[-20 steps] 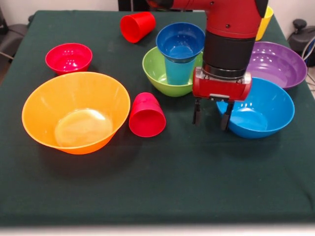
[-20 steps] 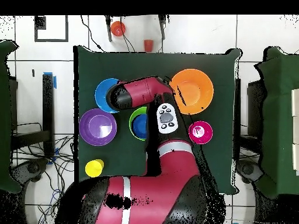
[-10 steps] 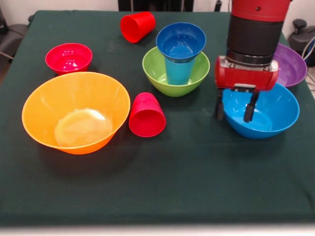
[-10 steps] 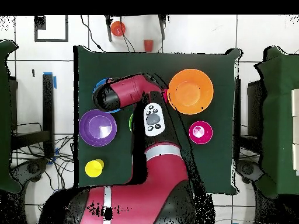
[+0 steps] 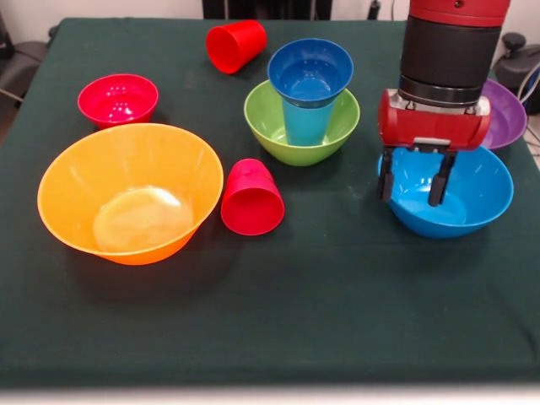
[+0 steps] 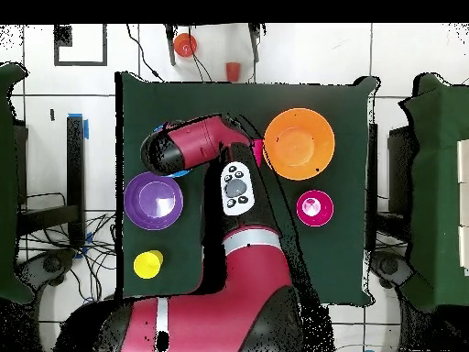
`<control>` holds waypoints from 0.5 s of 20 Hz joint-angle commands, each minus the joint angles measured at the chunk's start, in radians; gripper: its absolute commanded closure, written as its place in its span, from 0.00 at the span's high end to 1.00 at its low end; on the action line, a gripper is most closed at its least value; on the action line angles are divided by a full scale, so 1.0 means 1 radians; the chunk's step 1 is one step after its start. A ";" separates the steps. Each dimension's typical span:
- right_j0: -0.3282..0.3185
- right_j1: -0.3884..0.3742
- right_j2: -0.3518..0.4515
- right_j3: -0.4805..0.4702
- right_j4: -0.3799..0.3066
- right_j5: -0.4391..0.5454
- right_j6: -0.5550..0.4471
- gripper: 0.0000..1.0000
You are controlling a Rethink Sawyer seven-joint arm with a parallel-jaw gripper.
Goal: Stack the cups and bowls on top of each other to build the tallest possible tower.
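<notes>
Item: gripper (image 5: 413,179), jaws apart, straddling the medium blue bowl's (image 5: 460,198) rim at its 9 o'clock. Risk: if you close off-centre, the glossy rim may slip and tip the bowl.

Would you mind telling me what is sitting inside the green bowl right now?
A light blue cup stands upright in the green bowl, with a small dark blue bowl resting on its rim. The cup's inside is covered by that bowl, so its contents cannot be seen.

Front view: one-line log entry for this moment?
gripper: open, over medium blue bowl rim | tower: small dark blue bowl on light blue cup in green bowl
</notes>
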 commanded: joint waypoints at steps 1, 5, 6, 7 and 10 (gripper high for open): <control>-0.001 0.025 0.013 0.066 -0.036 -0.026 -0.010 1.00; 0.000 0.035 0.012 0.068 -0.040 -0.014 -0.019 1.00; 0.000 0.038 0.014 0.071 -0.039 -0.013 -0.021 1.00; -0.001 0.041 0.014 0.071 -0.038 -0.013 -0.020 1.00; -0.006 0.045 0.018 0.073 -0.036 -0.013 -0.023 1.00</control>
